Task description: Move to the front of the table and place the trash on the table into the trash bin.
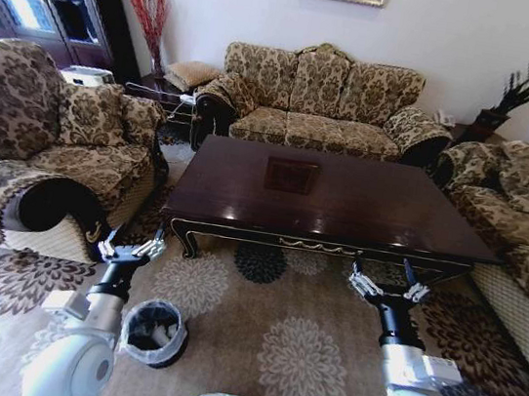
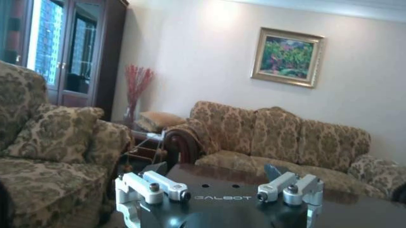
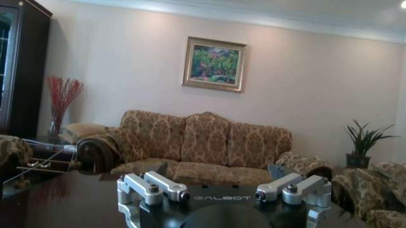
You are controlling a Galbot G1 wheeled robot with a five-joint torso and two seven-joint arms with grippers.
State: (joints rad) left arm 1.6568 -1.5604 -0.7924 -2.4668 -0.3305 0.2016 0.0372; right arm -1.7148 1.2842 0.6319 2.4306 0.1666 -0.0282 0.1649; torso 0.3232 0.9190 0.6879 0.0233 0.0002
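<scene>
The robot stands squarely before the long edge of the desk [image 1: 333,203], both arms held low and forward, presumably so either one can reach out over the glossy top. That top appears bare of litter: only reflections of the room lie on the dark wood. The trash bin [image 1: 154,332] sits on the patterned carpet [image 1: 297,350] just beside the left arm, near enough for a short drop, and pale bits that look like trash [image 1: 159,334] already lie inside its liner, so the clearing seems largely done. The left gripper [image 1: 131,250] hovers short of the desk's near left corner, its fingers spread wide with nothing between them; the left wrist view shows the same open span [image 2: 219,191]. The right gripper [image 1: 389,288] mirrors it near the desk's front edge toward the right, likewise released and empty [image 3: 222,190]. Both forearms point straight ahead toward the sofa [image 1: 322,103], wrists level.
</scene>
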